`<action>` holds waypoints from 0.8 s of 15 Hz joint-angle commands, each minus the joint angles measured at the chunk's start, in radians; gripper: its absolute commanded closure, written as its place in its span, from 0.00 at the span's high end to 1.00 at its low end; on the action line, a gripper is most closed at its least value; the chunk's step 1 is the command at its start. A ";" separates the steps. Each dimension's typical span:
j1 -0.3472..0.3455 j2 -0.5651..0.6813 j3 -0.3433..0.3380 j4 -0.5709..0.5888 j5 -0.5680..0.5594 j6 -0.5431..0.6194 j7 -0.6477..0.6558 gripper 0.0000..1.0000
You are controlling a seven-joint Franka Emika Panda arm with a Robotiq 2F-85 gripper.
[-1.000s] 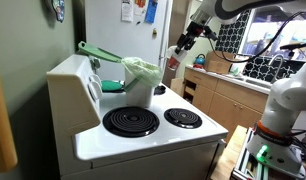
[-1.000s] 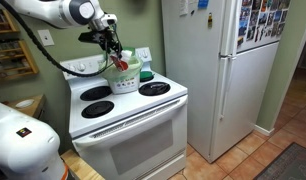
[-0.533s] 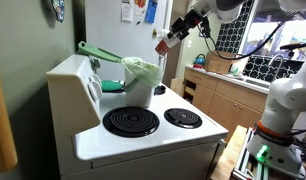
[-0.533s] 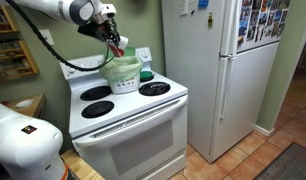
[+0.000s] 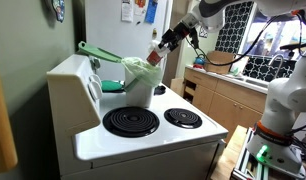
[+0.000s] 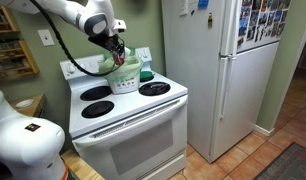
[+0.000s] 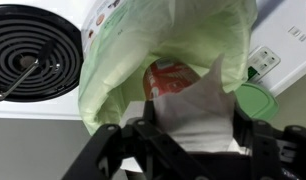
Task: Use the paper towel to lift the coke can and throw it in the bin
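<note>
Arm stretched in from high up, my wrist bent so that my claw [image 5: 159, 48] slanted down toward the bin [image 5: 141, 80], which stood at the back of the stove [image 5: 143, 135], behind the burners. In both exterior views the claw's tip hung just at the bin's rim, close over the bunched green bag [image 7: 113, 60]. My fingers [image 7: 111, 142] were clamped on the paper towel [image 7: 198, 105], which was wrapped round the can [image 7: 165, 75]; the red can peeked out past the towel's edge. In the wrist view the can sat over the bag's open mouth, held off the stove in my grip. Whether it had dipped below the rim I could not tell. One coiled burner [image 7: 33, 50] lay beside the bin, and the fridge [image 6: 223, 70] stood next to the stove.
</note>
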 commanded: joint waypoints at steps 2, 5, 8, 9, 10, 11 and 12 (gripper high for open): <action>-0.006 0.091 0.007 0.070 0.038 -0.027 -0.086 0.46; -0.015 0.149 0.027 0.092 0.051 -0.006 -0.099 0.46; -0.030 0.178 0.052 0.112 0.051 0.030 -0.063 0.93; -0.032 0.176 0.056 0.119 0.060 0.033 -0.074 0.94; -0.030 0.169 0.062 0.125 0.080 0.046 -0.082 0.99; -0.027 0.148 0.067 0.129 0.098 0.046 -0.099 1.00; -0.026 0.133 0.071 0.135 0.111 0.030 -0.101 1.00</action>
